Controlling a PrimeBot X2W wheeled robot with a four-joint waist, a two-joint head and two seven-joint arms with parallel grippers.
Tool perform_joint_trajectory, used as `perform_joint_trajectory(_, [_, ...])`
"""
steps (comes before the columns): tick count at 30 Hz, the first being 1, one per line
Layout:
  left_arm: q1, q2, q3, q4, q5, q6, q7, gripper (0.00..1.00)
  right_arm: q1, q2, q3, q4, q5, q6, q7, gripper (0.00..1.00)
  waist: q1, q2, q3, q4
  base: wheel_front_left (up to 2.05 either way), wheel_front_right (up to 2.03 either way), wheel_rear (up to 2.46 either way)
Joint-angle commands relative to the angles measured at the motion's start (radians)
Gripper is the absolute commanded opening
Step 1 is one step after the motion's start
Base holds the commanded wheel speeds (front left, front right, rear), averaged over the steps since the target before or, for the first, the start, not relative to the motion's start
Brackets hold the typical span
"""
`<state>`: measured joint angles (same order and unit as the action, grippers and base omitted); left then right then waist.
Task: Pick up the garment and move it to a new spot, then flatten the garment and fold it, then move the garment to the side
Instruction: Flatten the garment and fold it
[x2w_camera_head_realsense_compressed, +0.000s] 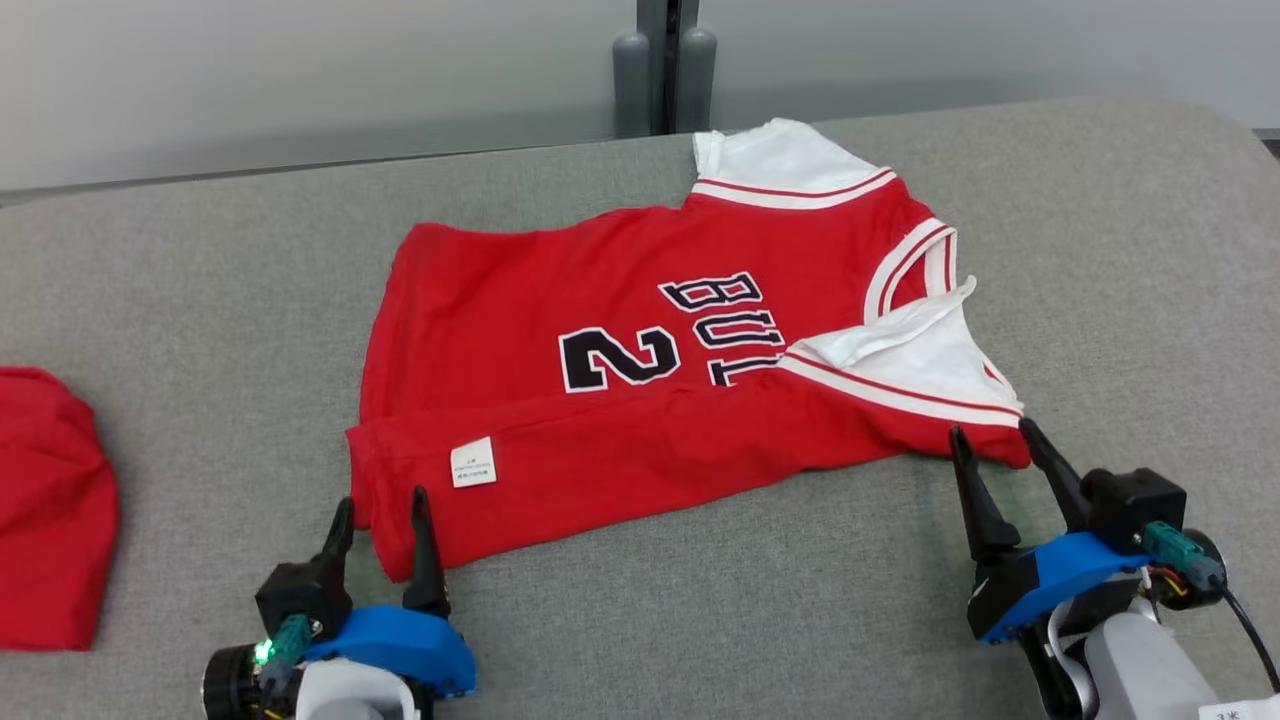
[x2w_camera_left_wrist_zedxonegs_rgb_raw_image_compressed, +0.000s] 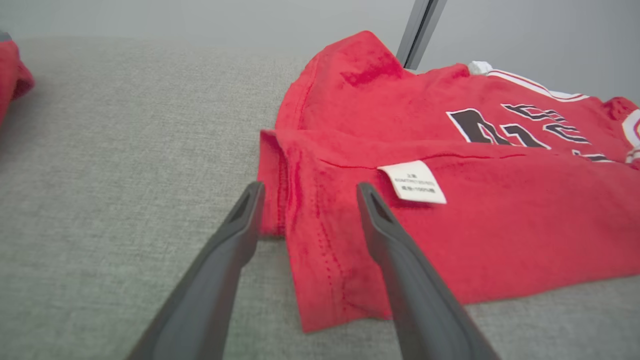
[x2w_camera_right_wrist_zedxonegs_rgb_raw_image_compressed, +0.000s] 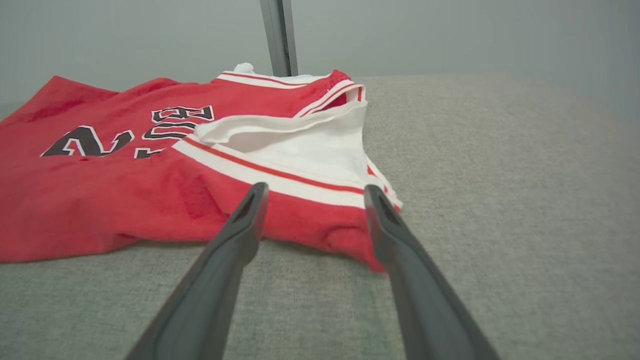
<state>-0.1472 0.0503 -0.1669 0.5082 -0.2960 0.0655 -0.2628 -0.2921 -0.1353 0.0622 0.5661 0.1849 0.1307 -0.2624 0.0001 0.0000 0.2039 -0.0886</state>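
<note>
The left gripper (x2w_camera_head_realsense_compressed: 382, 500) is standing wide open and holding nothing, its fingers straddling the near-left corner of the garment (x2w_camera_head_realsense_compressed: 520, 300). The right gripper (x2w_camera_head_realsense_compressed: 991, 430) is gaping likewise, empty, at the near-right corner. The garment is lying mid-counter (x2w_camera_head_realsense_compressed: 200, 280), its near strip folded over. For a clean fold, both should probably be pinching all layers and lifting evenly. The left wrist view is showing the doubled hem and label (x2w_camera_left_wrist_zedxonegs_rgb_raw_image_compressed: 414, 181) closely, while the head view is showing another red cloth (x2w_camera_head_realsense_compressed: 50, 500) at the left edge.

Red jersey (x2w_camera_head_realsense_compressed: 560, 290) at frame centre, large black white-edged numeral "2" (x2w_camera_head_realsense_compressed: 618, 358) on its front, to the right black letters "BUL" (x2w_camera_head_realsense_compressed: 738, 326), last letter partly covered by folded cloth, white label (x2w_camera_head_realsense_compressed: 473, 461) on lower-left flap, print too fine to read
</note>
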Motion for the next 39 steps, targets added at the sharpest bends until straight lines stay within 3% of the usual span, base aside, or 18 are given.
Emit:
perform_joint_trajectory(1, [-0.028, 0.001, 0.014, 0.004, 0.008, 0.016, -0.003, 1.00, -0.017, -0.010, 0.003, -0.007, 0.011, 0.000, -0.003, 1.00, -0.0001, 0.0000, 0.027, 0.011, 0.00, 0.00, 0.00])
perform_joint_trajectory(5, [-0.062, 0.001, 0.036, 0.022, 0.008, 0.044, -0.003, 1.00, -0.035, -0.016, 0.000, -0.016, 0.024, 0.000, -0.003, 1.00, -0.0001, 0.0000, 0.059, 0.004, 0.00, 0.00, 0.00])
perform_joint_trajectory(14, [-0.077, -0.003, -0.035, 0.117, -0.074, -0.020, 0.005, 1.00, -0.073, -0.019, -0.082, 0.050, 0.038, 0.000, -0.003, 1.00, -0.0001, 0.0000, 0.090, 0.007, 0.00, 0.00, 0.00])
perform_joint_trajectory(17, [-0.082, -0.008, -0.076, 0.149, -0.099, -0.042, 0.008, 0.10, -0.096, -0.023, -0.095, 0.099, 0.043, 0.000, -0.003, 1.00, -0.0001, 0.0000, 0.103, 0.014, 0.00, 0.00, 0.00])
perform_joint_trajectory(18, [-0.087, -0.010, -0.089, 0.157, -0.105, -0.049, 0.010, 0.00, -0.107, -0.024, -0.102, 0.116, 0.046, 0.000, -0.003, 1.00, -0.0001, 0.0000, 0.108, 0.016, 0.00, 0.00, 0.00])
perform_joint_trajectory(23, [-0.106, -0.009, -0.124, 0.190, -0.135, -0.068, 0.012, 0.00, -0.140, -0.013, -0.096, 0.207, 0.063, 0.000, -0.001, 1.00, -0.0001, 0.0000, 0.125, 0.031, 0.00, 0.00, 0.00])
perform_joint_trajectory(24, [-0.109, -0.009, -0.131, 0.192, -0.138, -0.072, 0.012, 0.00, -0.142, -0.007, -0.087, 0.224, 0.075, 0.000, 0.001, 0.92, -0.0001, 0.0000, 0.127, 0.033, 0.00, 0.00, 0.00])
perform_joint_trajectory(25, [-0.112, -0.010, -0.136, 0.192, -0.140, -0.075, 0.012, 0.00, -0.142, -0.004, -0.070, 0.240, 0.082, 0.000, 0.003, 0.50, -0.0001, 0.0000, 0.128, 0.035, 0.00, 0.00, 0.00])
perform_joint_trajectory(27, [-0.115, -0.010, -0.144, 0.190, -0.145, -0.083, 0.013, 0.00, -0.144, 0.010, -0.030, 0.262, 0.117, 0.001, 0.006, 0.00, -0.0001, 0.0000, 0.129, 0.038, 0.00, 0.00, 0.00])
perform_joint_trajectory(29, [-0.115, -0.011, -0.145, 0.182, -0.148, -0.090, 0.013, 0.00, -0.144, 0.001, 0.001, 0.265, 0.146, 0.001, 0.007, 0.00, -0.0001, 0.0000, 0.127, 0.038, 0.00, 0.00, 0.00])
perform_joint_trajectory(39, [-0.071, 0.002, -0.033, 0.033, -0.094, -0.073, -0.002, 0.00, -0.102, -0.047, -0.047, 0.145, 0.229, 0.000, -0.002, 0.00, -0.0001, 0.0000, 0.017, 0.040, 0.00, 0.00, 0.00])
